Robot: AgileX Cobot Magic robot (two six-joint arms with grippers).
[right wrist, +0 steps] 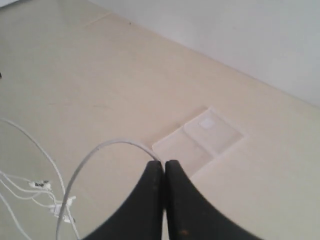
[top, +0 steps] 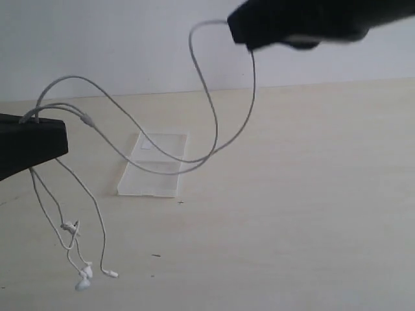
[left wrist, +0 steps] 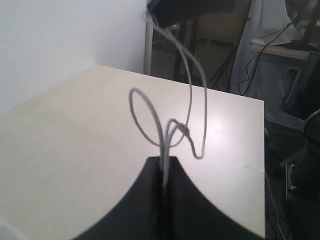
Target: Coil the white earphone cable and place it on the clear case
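This looks like a lab or test room. A bare, pale beige wood-grain worktop (top: 305,214) stands against a plain white wall (top: 97,39). Beyond it are loose black cables (left wrist: 280,30), dark metal frame legs (left wrist: 176,65) and a draped pale grey cloth (left wrist: 257,60).

- The white earphone cable (top: 254,81): thin, smooth, rubbery-looking sheath, faint sheen.
- The clear case (top: 146,184): translucent plastic, smooth and slightly glossy; the patch at its twelve o'clock end is opaque white.
- The table (top: 292,194): pale wood-grain top, smooth, matt.
- The left gripper (left wrist: 164,160) and right gripper (right wrist: 164,164): black, matt, plastic-looking fingers.
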